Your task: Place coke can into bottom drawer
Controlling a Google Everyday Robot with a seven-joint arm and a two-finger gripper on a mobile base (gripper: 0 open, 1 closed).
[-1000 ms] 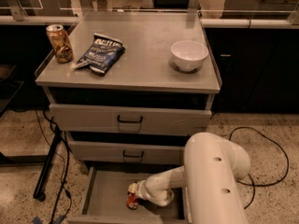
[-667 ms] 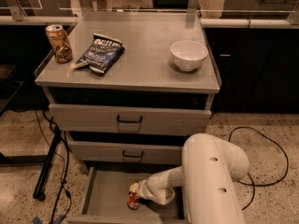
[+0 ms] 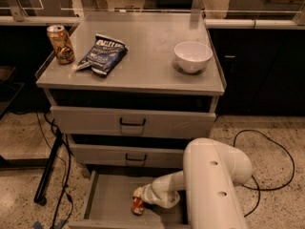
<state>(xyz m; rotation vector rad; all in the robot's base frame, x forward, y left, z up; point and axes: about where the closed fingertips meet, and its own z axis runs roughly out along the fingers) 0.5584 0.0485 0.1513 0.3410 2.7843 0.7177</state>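
The coke can [image 3: 137,205] sits inside the open bottom drawer [image 3: 108,200], near the middle of the tray floor and towards its front edge. Its long axis runs roughly up and down, perhaps leaning a little. The red body is low and the top end is hidden under the gripper [image 3: 140,194]. The gripper is down in the drawer right over the can's upper end and still clamps it. The white arm [image 3: 209,185] bends in from the right, its thick segment covering the drawer's right side. Above the tray are the middle drawer [image 3: 105,155] and the top drawer [image 3: 95,120], both grey with black handles and both closed. On the cabinet top [image 3: 152,42] stand a gold-brown patterned can [image 3: 60,44] at the left edge, a dark blue chip bag [image 3: 102,55] just beside it, and a white bowl [image 3: 193,56] towards the right. A black cable [image 3: 274,149] loops on the speckled floor to the right.
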